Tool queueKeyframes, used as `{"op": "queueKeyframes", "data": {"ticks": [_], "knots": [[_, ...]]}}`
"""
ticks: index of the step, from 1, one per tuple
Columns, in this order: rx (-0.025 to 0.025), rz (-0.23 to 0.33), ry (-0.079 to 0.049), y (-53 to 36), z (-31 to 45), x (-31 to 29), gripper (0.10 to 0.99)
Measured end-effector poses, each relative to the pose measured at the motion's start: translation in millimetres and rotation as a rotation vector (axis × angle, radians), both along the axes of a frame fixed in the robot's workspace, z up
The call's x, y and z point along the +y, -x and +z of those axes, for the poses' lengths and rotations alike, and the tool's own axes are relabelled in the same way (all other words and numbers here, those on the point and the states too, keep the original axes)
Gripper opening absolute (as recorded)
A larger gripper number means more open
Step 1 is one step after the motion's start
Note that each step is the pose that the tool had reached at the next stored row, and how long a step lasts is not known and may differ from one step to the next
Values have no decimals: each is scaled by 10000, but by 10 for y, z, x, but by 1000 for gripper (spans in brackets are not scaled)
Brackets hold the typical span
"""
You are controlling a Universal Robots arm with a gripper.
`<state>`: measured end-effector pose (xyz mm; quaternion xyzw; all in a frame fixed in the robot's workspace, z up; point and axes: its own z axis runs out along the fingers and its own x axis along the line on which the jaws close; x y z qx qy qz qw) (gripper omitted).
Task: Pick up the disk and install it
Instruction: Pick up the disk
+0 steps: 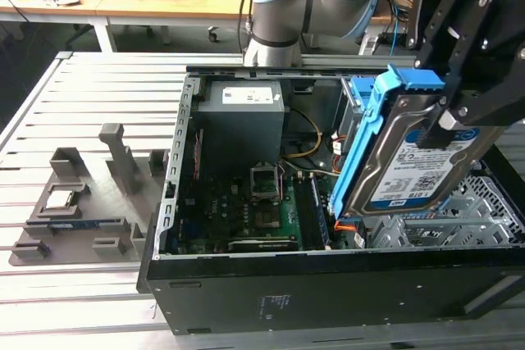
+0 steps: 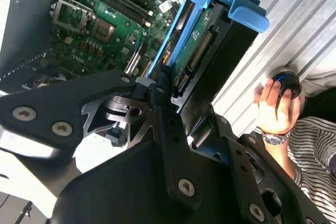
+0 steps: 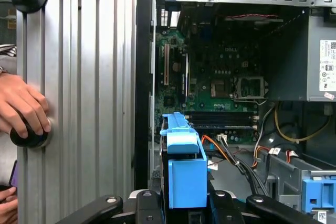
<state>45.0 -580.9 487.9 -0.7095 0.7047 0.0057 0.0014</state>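
The disk [image 1: 410, 161], framed by its blue bracket, hangs tilted on edge over the open computer case [image 1: 246, 280], toward the exterior view's right. The gripper [image 1: 443, 120] is clamped on it from above. A person's hand [image 3: 23, 109] rests on a black knob [image 3: 29, 137] beside the case.
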Motion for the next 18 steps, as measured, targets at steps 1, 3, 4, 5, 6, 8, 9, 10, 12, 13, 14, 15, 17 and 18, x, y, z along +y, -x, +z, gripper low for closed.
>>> {"op": "queueKeyframes", "data": {"ticks": [1,3,4,5,6,8,9,10,12,13,14,15,17,18], "knots": [[4,1,0,-33,0,0,365],[14,2,1,-102,-1,0,365],[21,1,0,-143,-2,0,365],[29,-1,1,-194,-3,0,365],[34,1,0,-228,-3,0,365],[46,1,0,-297,-5,0,365],[50,1,0,-326,-5,0,365],[57,1,0,-376,-7,0,365],[67,2,0,-437,-10,0,365],[71,1,-2,-458,-13,0,365],[73,0,-1,-478,-17,0,365],[76,-2,-1,-495,-19,0,365],[83,-51,2,-544,-31,1,365],[86,-248,0,-548,-50,2,365]]}}
